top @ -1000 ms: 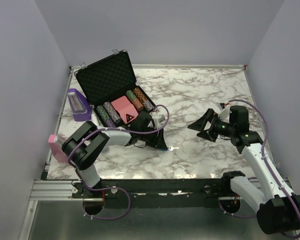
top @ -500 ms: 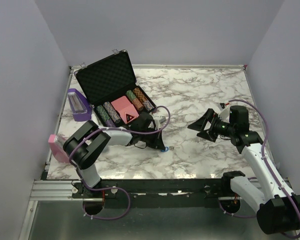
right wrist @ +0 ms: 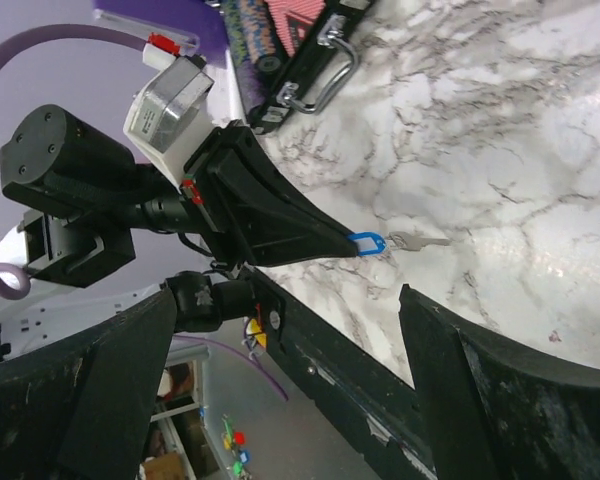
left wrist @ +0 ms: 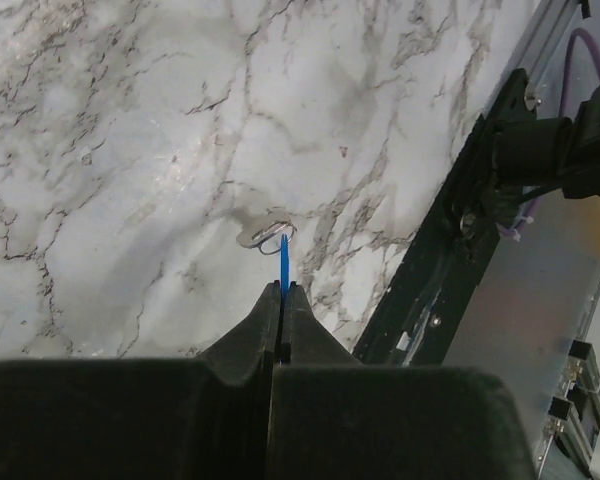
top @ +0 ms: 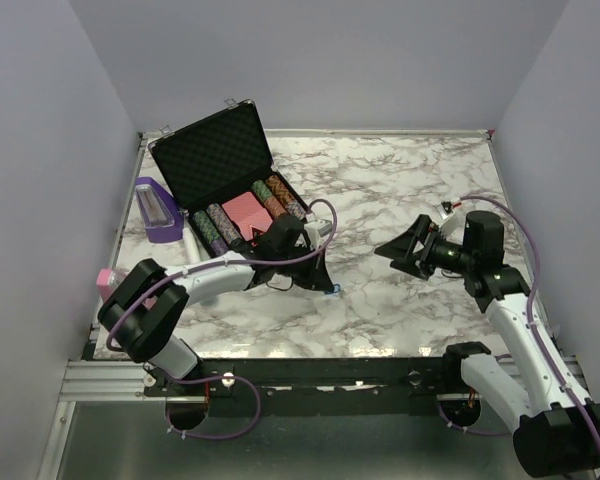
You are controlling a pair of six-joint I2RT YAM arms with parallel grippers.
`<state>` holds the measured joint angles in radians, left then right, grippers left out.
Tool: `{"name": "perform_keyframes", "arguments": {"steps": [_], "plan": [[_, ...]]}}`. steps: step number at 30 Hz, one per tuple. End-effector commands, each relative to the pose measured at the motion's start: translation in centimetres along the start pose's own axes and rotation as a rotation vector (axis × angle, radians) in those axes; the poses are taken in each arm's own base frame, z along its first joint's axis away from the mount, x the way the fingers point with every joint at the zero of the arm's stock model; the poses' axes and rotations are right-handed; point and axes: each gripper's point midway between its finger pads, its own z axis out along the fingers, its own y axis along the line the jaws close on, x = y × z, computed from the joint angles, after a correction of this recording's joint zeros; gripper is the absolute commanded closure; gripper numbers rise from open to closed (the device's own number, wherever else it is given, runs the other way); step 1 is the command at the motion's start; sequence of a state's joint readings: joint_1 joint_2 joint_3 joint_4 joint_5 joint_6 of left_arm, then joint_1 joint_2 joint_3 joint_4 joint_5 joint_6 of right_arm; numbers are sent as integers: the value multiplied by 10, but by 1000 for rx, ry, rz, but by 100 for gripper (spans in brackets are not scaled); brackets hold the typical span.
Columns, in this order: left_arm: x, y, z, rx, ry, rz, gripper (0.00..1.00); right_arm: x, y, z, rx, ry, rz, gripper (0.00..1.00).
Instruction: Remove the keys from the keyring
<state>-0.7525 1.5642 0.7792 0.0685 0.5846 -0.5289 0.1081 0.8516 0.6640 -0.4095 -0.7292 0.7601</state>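
My left gripper (top: pixel 327 286) is shut on the small blue tag (top: pixel 335 290) of the keyring, low over the marble table (top: pixel 410 190) near its front edge. In the left wrist view the tag (left wrist: pixel 283 268) shows edge-on between the closed fingertips, with the thin ring and a silvery key (left wrist: pixel 263 237) hanging just past it, close to the marble. The right wrist view shows the tag (right wrist: pixel 364 244) and the key (right wrist: pixel 418 241) sticking out from the left gripper's tip. My right gripper (top: pixel 400 252) is open and empty, well to the right and facing the keyring.
An open black case (top: pixel 215 160) with poker chips and a red card box (top: pixel 245 215) stands behind the left arm. A purple box (top: pixel 158 210) sits at the left edge and a pink object (top: pixel 107 283) lies by the left front corner. The table's black front rail (left wrist: pixel 450 240) is close.
My left arm has lifted the blue tag with the key from where it lay on the marble. My right arm has shifted only slightly.
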Motion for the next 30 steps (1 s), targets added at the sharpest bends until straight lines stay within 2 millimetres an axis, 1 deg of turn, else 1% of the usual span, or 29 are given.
{"name": "perform_keyframes", "arguments": {"steps": [1, 5, 8, 10, 12, 19, 24, 28, 30], "plan": [[-24, -32, -21, 1, -50, 59, 100, 4, 27, -6, -133, 14, -34, 0], [-33, -55, -41, 0, -66, 104, 100, 1, 45, -10, -213, 16, -40, 0], [-41, -74, -58, 2, -89, 150, 100, -4, 65, -15, -291, 6, -48, 0], [-43, -86, -71, 2, -90, 170, 100, -6, 78, -18, -343, 1, -56, 0], [-48, -101, -84, 12, -103, 208, 100, -9, 92, -22, -397, -9, -67, 0], [-63, -137, -130, 7, -178, 259, 100, -12, 145, -36, -606, -18, -126, 1], [-72, -164, -161, 41, -239, 282, 100, -6, 178, -39, -745, 4, -133, 7], [-75, -182, -181, 72, -278, 290, 100, 5, 205, -37, -822, 23, -157, 12], [-76, -190, -191, 90, -300, 298, 100, 11, 215, -36, -849, 37, -166, 14]]}}
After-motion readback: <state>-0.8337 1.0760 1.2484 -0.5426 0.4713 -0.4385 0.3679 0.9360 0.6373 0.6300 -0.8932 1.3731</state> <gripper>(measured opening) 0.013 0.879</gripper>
